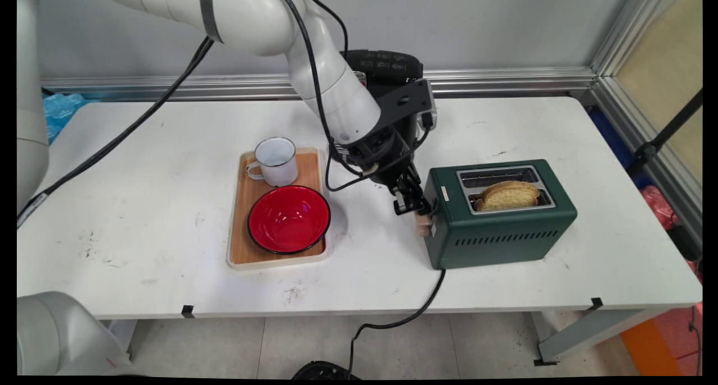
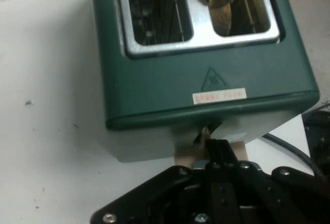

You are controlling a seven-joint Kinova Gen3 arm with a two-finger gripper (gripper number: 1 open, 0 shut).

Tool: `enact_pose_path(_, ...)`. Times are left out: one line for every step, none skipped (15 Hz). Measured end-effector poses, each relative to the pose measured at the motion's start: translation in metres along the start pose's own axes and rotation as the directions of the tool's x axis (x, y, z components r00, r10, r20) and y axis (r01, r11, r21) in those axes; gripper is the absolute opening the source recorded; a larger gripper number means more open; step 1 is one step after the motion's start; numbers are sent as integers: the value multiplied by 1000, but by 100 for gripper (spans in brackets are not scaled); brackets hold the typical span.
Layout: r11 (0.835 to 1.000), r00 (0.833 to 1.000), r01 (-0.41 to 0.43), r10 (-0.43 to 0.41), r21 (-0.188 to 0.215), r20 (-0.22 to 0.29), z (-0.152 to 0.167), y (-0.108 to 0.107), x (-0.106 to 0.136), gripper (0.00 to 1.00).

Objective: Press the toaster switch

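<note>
End effector (image 1: 414, 205) at the left end of the dark green toaster (image 1: 499, 216), fingers drawn together on its pale wooden lever (image 1: 423, 225). Toaster stands right of centre on the white tabletop (image 1: 140, 205); one bread slice (image 1: 507, 195) in the near slot.

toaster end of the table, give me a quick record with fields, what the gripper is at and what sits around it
gripper: gripper at the left end of the green toaster, over its tan lever
fingers: close together in the hand view
toaster slots: near slot holds a slice of toast; far slot shows no bread
cord: black cord runs off the table's front edge
left of gripper: wooden tray carrying a red bowl and a white enamel mug
surface: white table
</note>
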Motion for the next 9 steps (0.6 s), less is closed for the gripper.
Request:
enact_pose_path(1000,1000,-1,1,0,5,2,0,-1,0)
enact_pose_path(1000,1000,-2,2,0,10,4,0,-2,0)
enact_pose_path(1000,1000,-4,4,2,14,6,0,-3,0)
enact_pose_path(1000,1000,-5,4,4,18,8,0,-4,0)
enact_pose_path(1000,1000,-5,4,5,22,10,0,-5,0)
enact_pose_path(1000,1000,-5,5,6,25,12,0,-6,0)
enact_pose_path(1000,1000,-6,5,7,28,14,0,-6,0)
enact_pose_path(1000,1000,-6,6,8,30,15,0,-7,0)
enact_pose_path(1000,1000,-7,6,8,31,16,0,-7,0)
